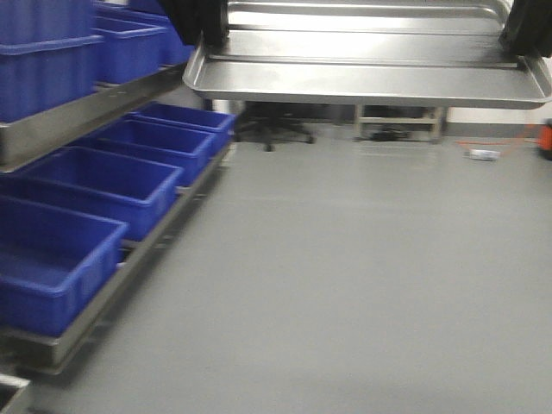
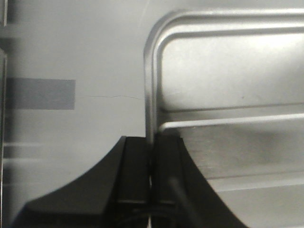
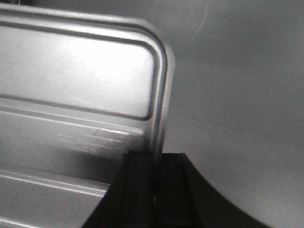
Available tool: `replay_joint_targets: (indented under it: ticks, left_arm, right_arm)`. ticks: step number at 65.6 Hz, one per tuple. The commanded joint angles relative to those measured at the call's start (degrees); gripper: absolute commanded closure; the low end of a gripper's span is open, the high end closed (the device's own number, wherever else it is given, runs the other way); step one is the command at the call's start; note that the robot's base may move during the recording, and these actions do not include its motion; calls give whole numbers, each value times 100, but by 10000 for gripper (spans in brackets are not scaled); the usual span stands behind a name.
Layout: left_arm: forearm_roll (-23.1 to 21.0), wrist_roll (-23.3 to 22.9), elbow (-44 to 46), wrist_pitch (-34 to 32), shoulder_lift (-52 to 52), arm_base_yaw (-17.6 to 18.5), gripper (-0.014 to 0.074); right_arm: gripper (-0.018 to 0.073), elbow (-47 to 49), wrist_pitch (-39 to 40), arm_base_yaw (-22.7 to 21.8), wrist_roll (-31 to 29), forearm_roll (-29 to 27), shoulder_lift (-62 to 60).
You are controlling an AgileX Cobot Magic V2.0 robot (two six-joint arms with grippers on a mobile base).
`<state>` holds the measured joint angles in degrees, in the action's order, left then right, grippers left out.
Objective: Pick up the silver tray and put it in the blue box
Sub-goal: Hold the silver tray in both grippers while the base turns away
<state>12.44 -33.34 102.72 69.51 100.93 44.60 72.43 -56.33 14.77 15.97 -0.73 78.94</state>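
Grey floor (image 1: 345,285) runs open ahead, with a steel rack (image 1: 78,332) down one side. My worry is the grip: each pincer pinches only the thin rim at one short end of the silver tray (image 1: 362,73). If the arms drift apart, or one dips, the rim could slide out and the tray could drop. It might also catch the rack's upper shelf (image 1: 86,108) on the way over.

The left pincer (image 2: 152,145) is clamped on the rim near a rounded corner, and the right pincer (image 3: 156,159) is clamped on the opposite end. The tray hangs roughly level between them, clear of the floor. The nearest blue box (image 1: 52,267), one of several on the rack, sits lower and out beyond the left pincer, well apart from the tray.
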Motion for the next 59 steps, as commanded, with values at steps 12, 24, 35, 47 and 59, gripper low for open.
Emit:
replay_joint_targets:
  ticks: [12, 24, 35, 47, 59]
  left_arm:
    - [270, 117, 154, 287, -276, 38, 694]
    - [270, 117, 154, 287, -276, 38, 694]
    - [270, 117, 154, 287, -276, 38, 694]
    - [270, 117, 154, 287, -276, 38, 694]
    - [270, 117, 154, 287, -276, 38, 694]
  right_arm:
    - [501, 222, 256, -49, -93, 251, -207]
    - [501, 222, 256, -49, -93, 251, -207]
    - [501, 222, 256, -49, -93, 251, -207]
    - [501, 222, 256, -49, -93, 251, -207]
    - [501, 222, 256, -49, -93, 251, -207]
